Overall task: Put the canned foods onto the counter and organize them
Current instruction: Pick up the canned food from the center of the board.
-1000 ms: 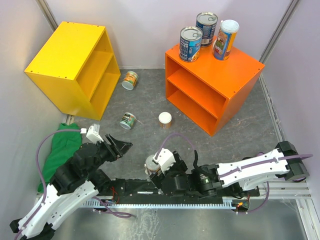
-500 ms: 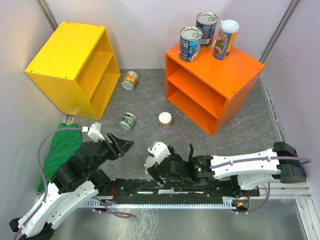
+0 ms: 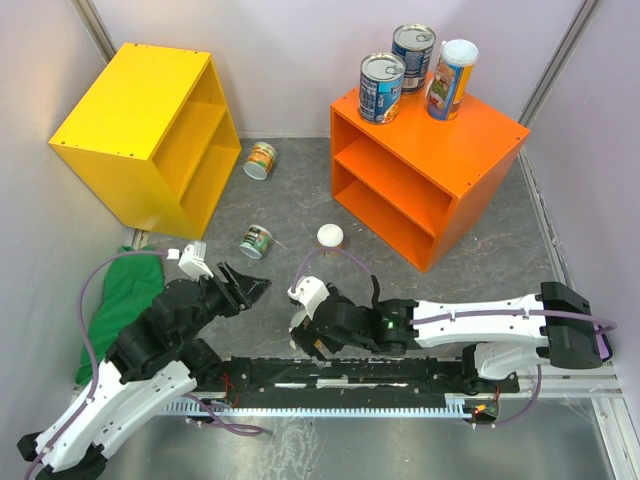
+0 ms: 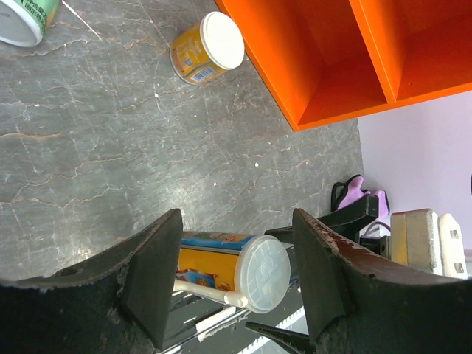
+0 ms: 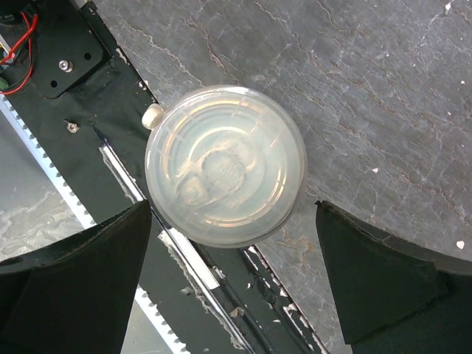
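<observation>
Right gripper point(image 5: 232, 214): jaws spread wide, empty, straddling the slim white-lidded can point(image 5: 225, 164) at frame centre, lid facing the camera. The can sits against the black rail point(image 5: 66, 59), upper left. A finger could snag the rail, or close off-centre and tip the can. Left gripper point(image 4: 236, 221): half open, empty, near the same can, so collision risk. The orange counter point(image 3: 480, 130) is well apart, upper right of the top view.

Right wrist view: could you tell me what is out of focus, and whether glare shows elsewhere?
Right wrist: the round translucent plastic can lid is sharp; the black fingers are softer. Top external: a bright sheen on the bare steel plate.
</observation>
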Robot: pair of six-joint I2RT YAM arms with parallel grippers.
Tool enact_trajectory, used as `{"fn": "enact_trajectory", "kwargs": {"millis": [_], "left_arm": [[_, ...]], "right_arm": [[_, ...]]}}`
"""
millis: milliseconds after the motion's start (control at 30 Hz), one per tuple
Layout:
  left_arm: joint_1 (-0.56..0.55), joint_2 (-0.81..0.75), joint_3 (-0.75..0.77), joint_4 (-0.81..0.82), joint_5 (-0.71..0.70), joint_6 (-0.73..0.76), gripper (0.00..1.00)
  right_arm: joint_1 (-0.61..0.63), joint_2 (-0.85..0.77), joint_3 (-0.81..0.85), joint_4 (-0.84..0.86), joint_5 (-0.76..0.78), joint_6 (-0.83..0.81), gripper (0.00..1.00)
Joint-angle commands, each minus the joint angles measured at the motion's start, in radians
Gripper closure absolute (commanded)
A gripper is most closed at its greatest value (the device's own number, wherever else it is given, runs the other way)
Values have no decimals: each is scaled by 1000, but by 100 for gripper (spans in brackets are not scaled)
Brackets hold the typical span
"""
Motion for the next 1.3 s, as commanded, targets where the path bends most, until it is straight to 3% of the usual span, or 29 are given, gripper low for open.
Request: {"fn": "enact_trajectory", "kwargs": {"millis": [0, 767, 900, 1267], "left_arm": [[-1, 23, 19, 79, -14, 53, 32], [-1, 43, 10, 113, -74, 59, 30], [-1, 47, 11, 114, -77, 59, 29], [-1, 40, 11, 111, -88, 59, 29]], "right_arm": [[-30, 5, 43, 54, -59, -59, 0], [-111, 80, 94, 86, -221, -153, 5], [-113, 94, 101, 88, -243, -156, 13], [-115, 85, 89, 105, -228, -128, 54]]}}
